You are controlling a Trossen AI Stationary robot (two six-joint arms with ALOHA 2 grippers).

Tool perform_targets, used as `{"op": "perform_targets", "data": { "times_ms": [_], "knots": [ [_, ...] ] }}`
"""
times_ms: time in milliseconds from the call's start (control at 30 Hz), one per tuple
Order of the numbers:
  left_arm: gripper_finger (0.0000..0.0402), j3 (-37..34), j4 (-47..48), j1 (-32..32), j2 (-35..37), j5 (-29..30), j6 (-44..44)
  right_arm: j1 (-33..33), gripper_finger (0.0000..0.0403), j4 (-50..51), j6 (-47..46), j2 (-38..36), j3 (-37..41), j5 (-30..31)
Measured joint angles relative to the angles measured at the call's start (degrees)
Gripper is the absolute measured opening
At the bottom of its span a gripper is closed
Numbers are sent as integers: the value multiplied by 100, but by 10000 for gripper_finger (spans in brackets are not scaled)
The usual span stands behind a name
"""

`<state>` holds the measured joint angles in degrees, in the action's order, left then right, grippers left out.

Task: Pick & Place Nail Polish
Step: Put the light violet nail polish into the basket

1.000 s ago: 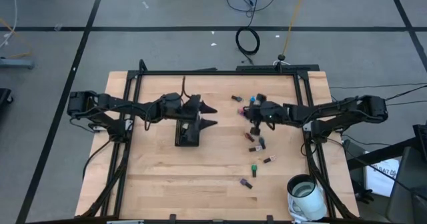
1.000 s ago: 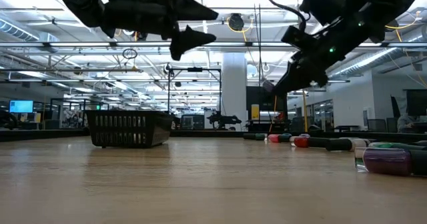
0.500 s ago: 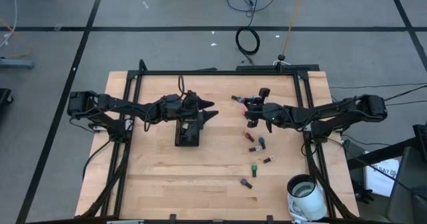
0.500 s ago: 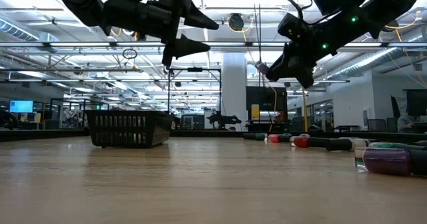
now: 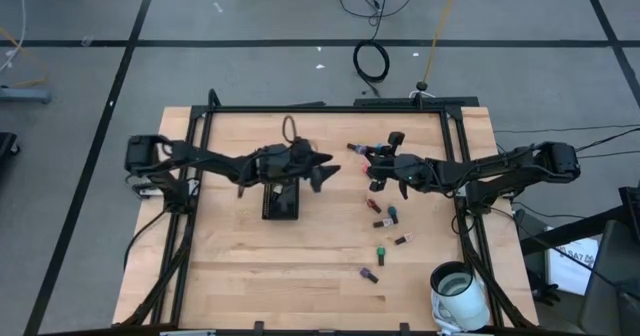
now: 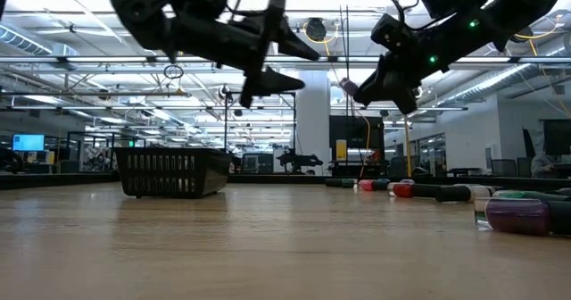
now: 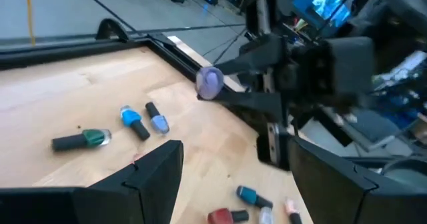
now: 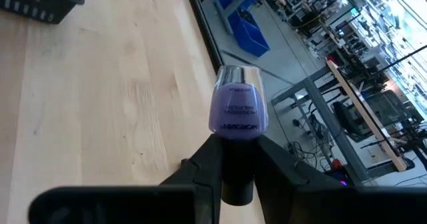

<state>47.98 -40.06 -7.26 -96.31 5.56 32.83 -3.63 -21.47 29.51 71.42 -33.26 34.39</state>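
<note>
High view shows the left gripper (image 5: 322, 172), fingers spread and empty, over the black tray (image 5: 281, 203), with loose bottles (image 5: 382, 255) on the worktop (image 5: 240, 266); right wrist view shows the right gripper (image 8: 235, 163) pinching a purple nail polish bottle (image 8: 239, 109) aloft, so placing has barely begun.

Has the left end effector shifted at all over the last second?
Yes. In the high view the left end effector has slid toward the right arm, its tips now past the black tray and nearer the purple nail polish bottle the right end effector holds.
</note>
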Motion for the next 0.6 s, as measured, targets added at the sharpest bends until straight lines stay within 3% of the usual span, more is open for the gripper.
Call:
{"op": "perform_targets", "data": {
  "times_ms": [200,433,600],
  "knots": [
    [269,981,493,-58,-750,-558,59,266,51,35,-204,0,0,-144],
    [269,1909,1054,-7,-1292,-507,-154,429,51,61,-198,0,0,-97],
    [269,2180,1239,-14,-1426,-431,-164,429,51,86,-173,-2,0,93]
  ]
}}
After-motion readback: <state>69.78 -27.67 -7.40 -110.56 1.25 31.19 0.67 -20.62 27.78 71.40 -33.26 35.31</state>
